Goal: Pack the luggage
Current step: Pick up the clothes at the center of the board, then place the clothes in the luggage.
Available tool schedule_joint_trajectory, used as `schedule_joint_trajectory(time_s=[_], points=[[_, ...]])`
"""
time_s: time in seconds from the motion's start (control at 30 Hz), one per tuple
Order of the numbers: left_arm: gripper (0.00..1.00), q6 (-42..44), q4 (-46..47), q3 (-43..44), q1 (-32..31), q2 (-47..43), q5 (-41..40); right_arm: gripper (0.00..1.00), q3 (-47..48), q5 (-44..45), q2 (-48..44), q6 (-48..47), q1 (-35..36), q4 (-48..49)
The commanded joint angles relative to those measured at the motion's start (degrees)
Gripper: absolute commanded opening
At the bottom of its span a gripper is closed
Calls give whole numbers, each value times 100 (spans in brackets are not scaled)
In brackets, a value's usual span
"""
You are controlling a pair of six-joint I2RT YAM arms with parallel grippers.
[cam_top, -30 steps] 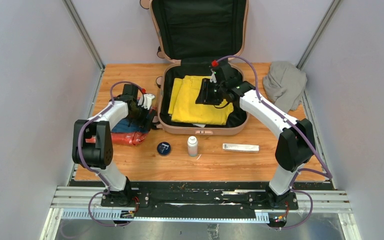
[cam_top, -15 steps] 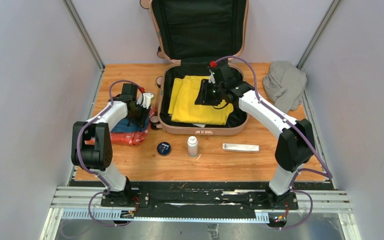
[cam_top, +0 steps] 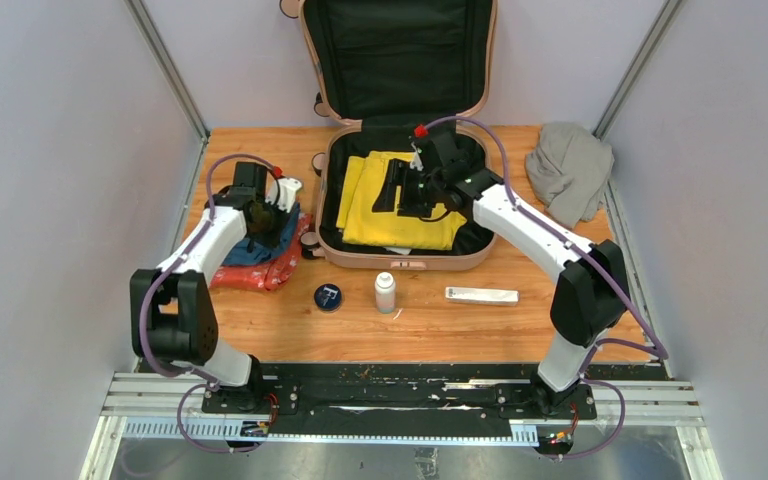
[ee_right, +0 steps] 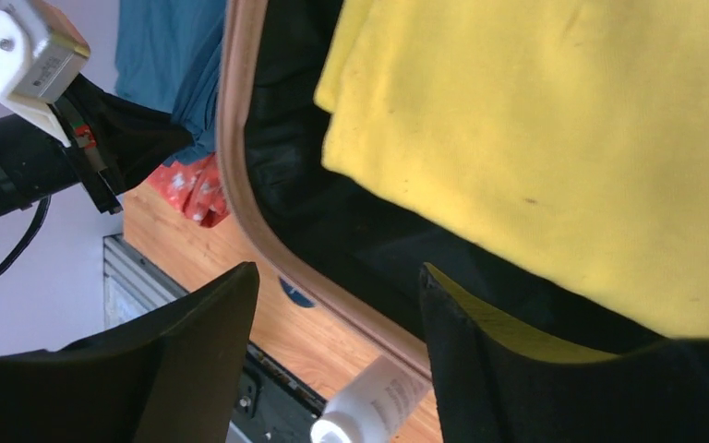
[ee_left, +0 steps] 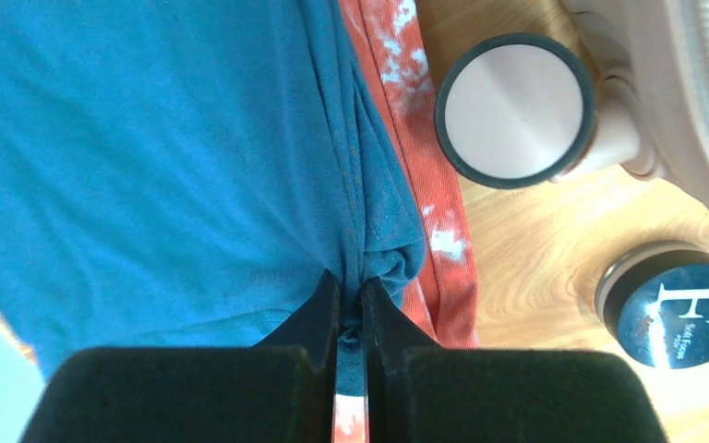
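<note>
Open luggage [cam_top: 430, 263] holds yellow cloth [cam_top: 380, 225]; left claw [ee_left: 351, 291] pinches blue cloth [ee_left: 148, 138].

Left gripper [ee_left: 351, 291] pinched tight, right gripper [ee_right: 337, 277] spread

Robot lab cell: plain pale wall panels [cam_top: 50, 180], aluminium corner posts [cam_top: 167, 70], wooden table [cam_top: 440, 330], slotted metal base rail [cam_top: 650, 405].
</note>
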Motion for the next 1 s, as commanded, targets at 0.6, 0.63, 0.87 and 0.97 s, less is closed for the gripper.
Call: schedule_joint_trajectory(time_s=[0.6,0.63,0.87,0.97], points=[[0,-314,-1150,627,-1,-1568,613,81,1087,-470,1628,3861,1380,1635],[0,-350,-1158,687,-1,-1572,644,83,1134,-453,1693,3938,1416,1623],[0,-456,-1191,1056,-1,-1592,704,94,1348,-431,1923,4365,1496,1528],[0,-482,-1204,1126,-2,-1622,746,98,1335,-226,1911,4605,1498,1501]])
